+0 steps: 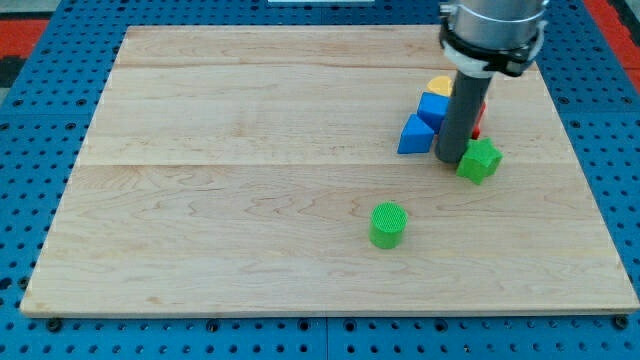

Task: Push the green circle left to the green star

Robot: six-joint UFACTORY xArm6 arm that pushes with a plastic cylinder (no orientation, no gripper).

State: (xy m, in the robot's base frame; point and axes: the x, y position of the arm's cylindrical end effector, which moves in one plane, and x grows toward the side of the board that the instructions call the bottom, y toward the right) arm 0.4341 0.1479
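Observation:
The green circle (388,224) is a short round block at the lower middle of the wooden board (250,200). The green star (480,160) lies to its upper right, near the view's right. My tip (449,160) is the lower end of a dark rod, standing just left of the green star and touching or nearly touching it. The tip is well above and to the right of the green circle.
A cluster sits just above the tip: a blue triangular block (416,135), a blue cube (434,107), a yellow block (440,86) and a red block (479,117) partly hidden behind the rod. The board's right edge is near the star.

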